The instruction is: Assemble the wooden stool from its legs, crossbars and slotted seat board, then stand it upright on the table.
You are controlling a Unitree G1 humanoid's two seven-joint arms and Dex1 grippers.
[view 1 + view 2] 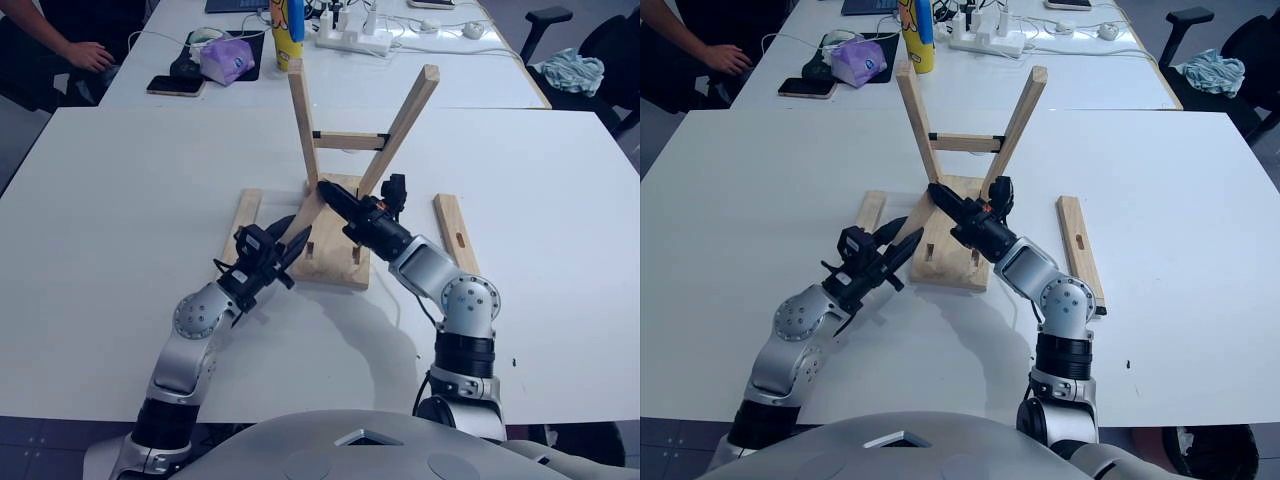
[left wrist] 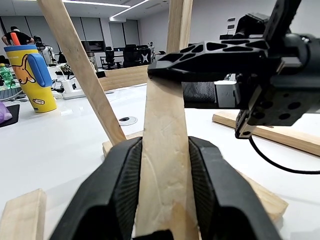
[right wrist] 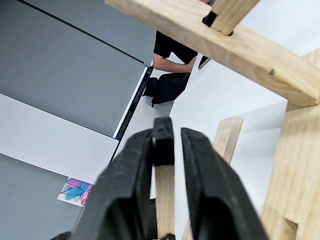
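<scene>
The slotted seat board (image 1: 335,262) lies flat at mid-table. Two legs rise from it in a V, the left leg (image 1: 303,110) and the right leg (image 1: 405,115), joined by a crossbar (image 1: 350,141). My left gripper (image 1: 300,226) is at the board's left edge, and its fingers (image 2: 125,170) press wood on both sides. My right gripper (image 1: 325,188) is shut on the left leg near its foot, and the thin wood is pinched between its fingers (image 3: 145,165). Two loose legs lie flat, one (image 1: 243,215) left of the board and one slotted (image 1: 456,232) to its right.
A second table behind holds a yellow cup (image 1: 288,30), a power strip (image 1: 352,40), a purple pouch (image 1: 227,60) and a phone (image 1: 176,86). A person's hand (image 1: 88,55) rests there at far left. An office chair (image 1: 570,70) stands at back right. White tabletop surrounds the stool parts.
</scene>
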